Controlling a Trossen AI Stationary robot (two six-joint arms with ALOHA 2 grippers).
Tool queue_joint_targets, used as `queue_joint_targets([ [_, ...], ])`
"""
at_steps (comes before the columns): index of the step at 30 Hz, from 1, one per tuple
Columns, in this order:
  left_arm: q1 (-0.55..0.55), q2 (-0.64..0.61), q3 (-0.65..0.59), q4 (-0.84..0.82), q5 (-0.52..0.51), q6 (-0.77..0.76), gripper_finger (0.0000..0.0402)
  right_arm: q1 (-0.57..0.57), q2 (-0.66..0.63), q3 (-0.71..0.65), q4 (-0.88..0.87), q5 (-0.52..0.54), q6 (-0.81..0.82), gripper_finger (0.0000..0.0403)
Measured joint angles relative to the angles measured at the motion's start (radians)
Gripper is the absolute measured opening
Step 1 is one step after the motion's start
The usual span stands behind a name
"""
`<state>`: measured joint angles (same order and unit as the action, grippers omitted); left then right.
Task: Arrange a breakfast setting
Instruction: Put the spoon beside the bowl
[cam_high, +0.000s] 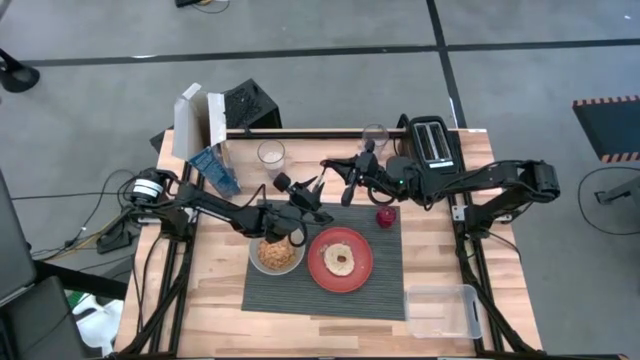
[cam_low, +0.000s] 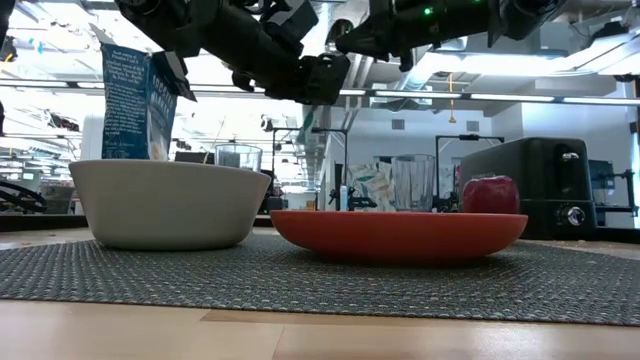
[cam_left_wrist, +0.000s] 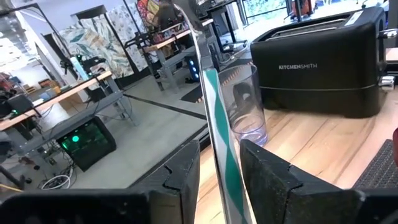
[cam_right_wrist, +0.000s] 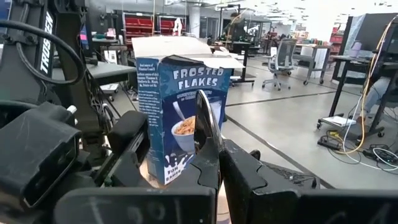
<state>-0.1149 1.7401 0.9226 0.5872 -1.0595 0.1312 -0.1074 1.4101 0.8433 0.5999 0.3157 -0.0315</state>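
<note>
Placemat nearest in my low view, bowl at its 9 o'clock, plate centre, small red item at 1 o'clock. Right gripper clamped on spoon. Left gripper fingers flank a striped straw-like stick; grip unclear.

From above, a dark ribbed placemat carries a pale bowl of cereal, a red-orange plate and a small red item, while both arms meet over the mat's far edge.
</note>
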Motion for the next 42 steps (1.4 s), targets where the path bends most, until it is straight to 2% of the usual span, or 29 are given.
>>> queue_joint_targets([
  [13, 0.003, 0.000, 0.000, 0.001, -0.003, 0.004, 0.0103, -0.008, 0.000, 0.000, -0.001, 0.001, -0.005, 0.0033],
  [23, 0.004, -0.001, 0.000, 0.007, -0.003, -0.004, 0.0028, -0.008, 0.000, 0.000, 0.002, 0.006, -0.004, 0.0033],
  [27, 0.004, -0.002, 0.000, 0.007, -0.007, -0.004, 0.0026, -0.008, 0.000, 0.000, 0.000, 0.005, -0.003, 0.0036],
  [31, 0.004, -0.002, -0.001, -0.002, -0.008, 0.006, 0.0039, -0.008, 0.000, 0.000, -0.011, 0.001, 0.018, 0.0051],
  [37, 0.003, -0.002, -0.001, -0.001, -0.001, 0.018, 0.0028, -0.003, -0.006, 0.000, -0.018, -0.002, 0.006, 0.0096],
  [42, -0.031, -0.040, -0.001, -0.051, -0.045, 0.018, 0.0032, 0.023, -0.104, 0.000, -0.126, -0.002, -0.026, 0.0140],
])
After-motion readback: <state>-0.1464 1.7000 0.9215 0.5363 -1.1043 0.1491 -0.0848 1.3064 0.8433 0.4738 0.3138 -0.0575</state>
